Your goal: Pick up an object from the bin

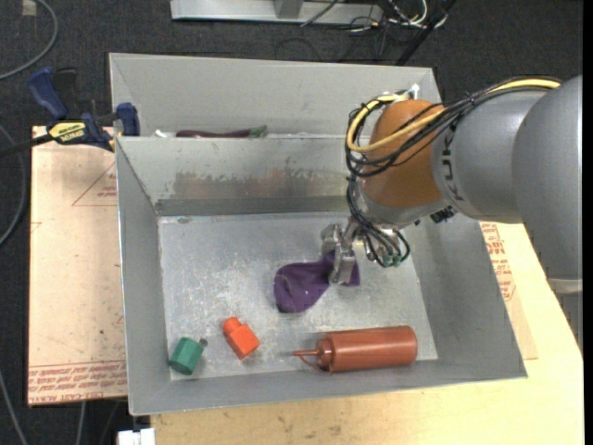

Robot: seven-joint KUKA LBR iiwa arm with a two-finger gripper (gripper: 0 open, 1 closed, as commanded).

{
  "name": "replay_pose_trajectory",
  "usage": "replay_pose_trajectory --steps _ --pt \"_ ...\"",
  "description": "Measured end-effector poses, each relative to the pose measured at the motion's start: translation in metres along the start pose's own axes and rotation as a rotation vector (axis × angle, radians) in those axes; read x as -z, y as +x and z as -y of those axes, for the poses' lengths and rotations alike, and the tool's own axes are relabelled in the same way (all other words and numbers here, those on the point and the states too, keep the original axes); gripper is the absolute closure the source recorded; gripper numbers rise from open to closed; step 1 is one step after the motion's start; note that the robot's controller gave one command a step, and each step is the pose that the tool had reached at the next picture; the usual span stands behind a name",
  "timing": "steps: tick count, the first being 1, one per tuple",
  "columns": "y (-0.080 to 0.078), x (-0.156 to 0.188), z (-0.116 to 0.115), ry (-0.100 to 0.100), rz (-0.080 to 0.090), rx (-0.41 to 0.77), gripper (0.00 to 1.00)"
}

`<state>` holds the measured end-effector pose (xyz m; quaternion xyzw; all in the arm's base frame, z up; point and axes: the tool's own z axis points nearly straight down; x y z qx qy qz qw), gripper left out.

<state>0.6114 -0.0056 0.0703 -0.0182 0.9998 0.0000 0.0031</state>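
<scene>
Right now the purple soft pouch [301,287] lies near the middle of the bin [213,248], and its narrow right end sits in our hand [345,265], which stands narrow and pinched on that end. We judge the grasp made and the lift next. It calls for a straight rise, since the limp body may sag or slip, keeping clear of the brown squeeze bottle [366,349] nearby, while the orange piece [241,337] and the green piece [187,354] lie well apart.
</scene>
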Motion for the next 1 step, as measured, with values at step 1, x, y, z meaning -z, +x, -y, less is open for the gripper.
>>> replay_pose_trajectory --steps 1 --pt "0.0151 0.1425 -0.0125 -0.001 0.005 0.059 1.00"
